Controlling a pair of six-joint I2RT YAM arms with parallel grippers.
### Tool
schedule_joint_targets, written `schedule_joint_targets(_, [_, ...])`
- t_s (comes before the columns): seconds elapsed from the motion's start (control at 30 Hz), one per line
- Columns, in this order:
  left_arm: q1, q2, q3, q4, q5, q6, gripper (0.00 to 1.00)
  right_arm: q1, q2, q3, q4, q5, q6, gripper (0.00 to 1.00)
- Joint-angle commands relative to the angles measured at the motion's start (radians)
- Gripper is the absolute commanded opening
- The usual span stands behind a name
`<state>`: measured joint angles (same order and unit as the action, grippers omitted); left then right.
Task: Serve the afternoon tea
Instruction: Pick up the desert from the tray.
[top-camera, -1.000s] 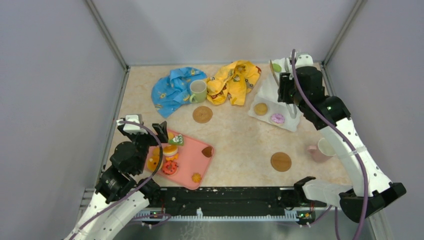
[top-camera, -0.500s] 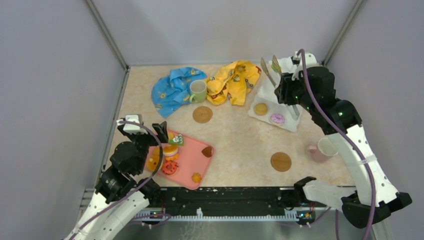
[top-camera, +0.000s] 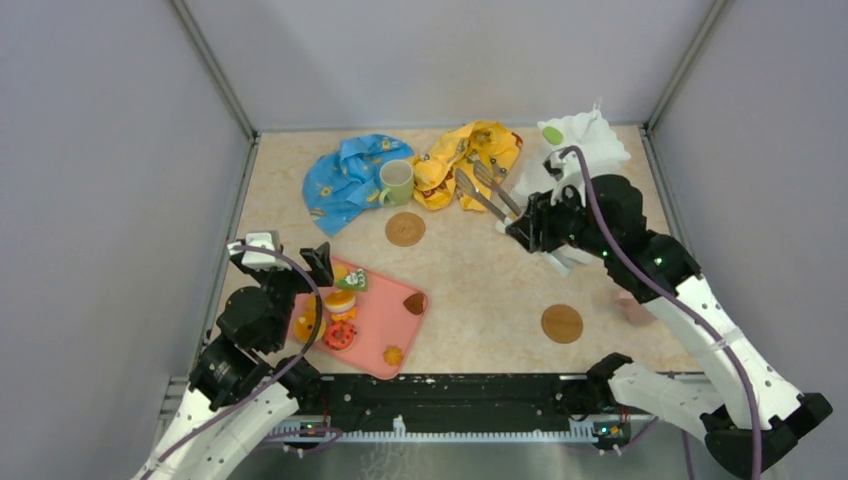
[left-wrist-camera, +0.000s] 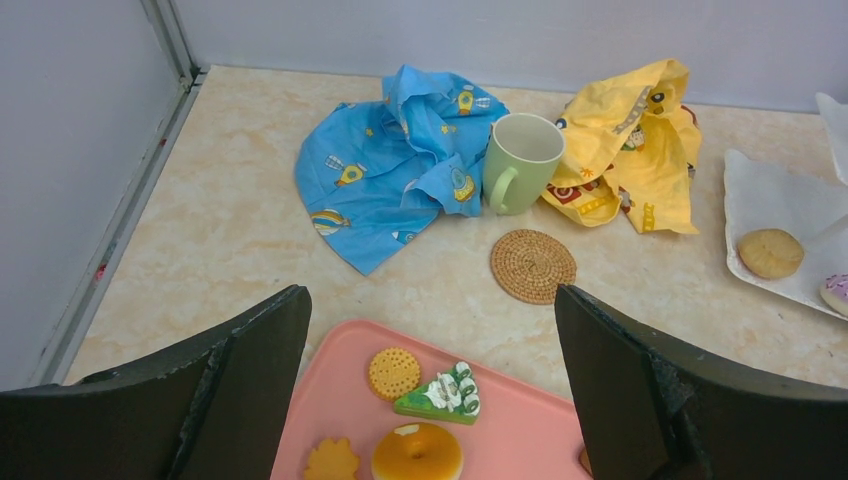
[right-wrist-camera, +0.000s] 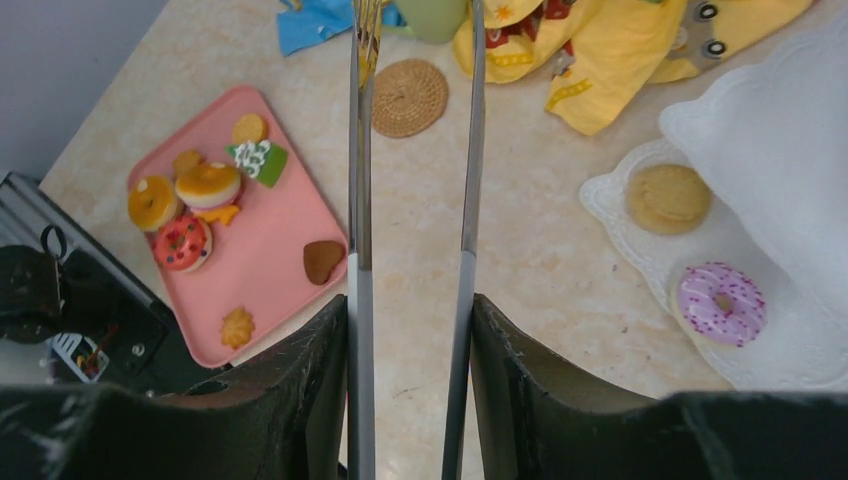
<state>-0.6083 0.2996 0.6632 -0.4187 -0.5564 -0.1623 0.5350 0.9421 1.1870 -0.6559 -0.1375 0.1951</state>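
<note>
Our right gripper (right-wrist-camera: 410, 318) is clamped on the tongs (right-wrist-camera: 360, 150). Their blades stand slightly apart, with nothing between the tips. The pastries (right-wrist-camera: 207, 184) lie on the tray (right-wrist-camera: 285, 215), near left, and the stand (right-wrist-camera: 760, 130) is far right. We should set the tips either side of one pastry, squeeze gently, then lift straight up. Our left gripper (left-wrist-camera: 430, 295) hangs wide open and empty over the tray.
</note>
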Motion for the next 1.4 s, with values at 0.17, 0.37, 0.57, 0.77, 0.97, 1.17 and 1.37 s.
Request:
schedule_joint_targets(0.17, [0.003, -0.029, -0.005, 0.043, -0.034, 0.002, 0.99, 0.26, -0.015, -0.23, 0.307, -0.002, 0.042, 0.42])
schedule_joint_targets(0.37, [0.004, -0.043, -0.005, 0.041, -0.045, 0.001, 0.99, 0.417, 0.07, -0.356, 0.514, 0.042, 0.038, 0.43])
schedule_joint_targets(0.57, [0.003, -0.043, -0.008, 0.043, -0.037, 0.006, 0.99, 0.493, 0.213, -0.336, 0.466, 0.09, -0.005, 0.43])
schedule_joint_targets(0.77, [0.003, -0.042, -0.01, 0.049, -0.031, 0.009, 0.99, 0.557, 0.232, -0.336, 0.341, 0.124, 0.008, 0.43])
schedule_joint_targets(0.97, [0.003, -0.04, -0.009, 0.05, -0.03, 0.01, 0.99, 0.624, 0.238, -0.341, 0.273, 0.195, 0.07, 0.46])
schedule_joint_targets(1.17, [0.003, -0.04, -0.008, 0.048, -0.027, 0.009, 0.99, 0.641, 0.256, -0.343, 0.232, 0.261, 0.093, 0.46])
schedule_joint_targets(1.37, [0.003, -0.037, -0.009, 0.049, -0.023, 0.009, 0.99, 0.643, 0.267, -0.347, 0.236, 0.244, 0.104, 0.46])
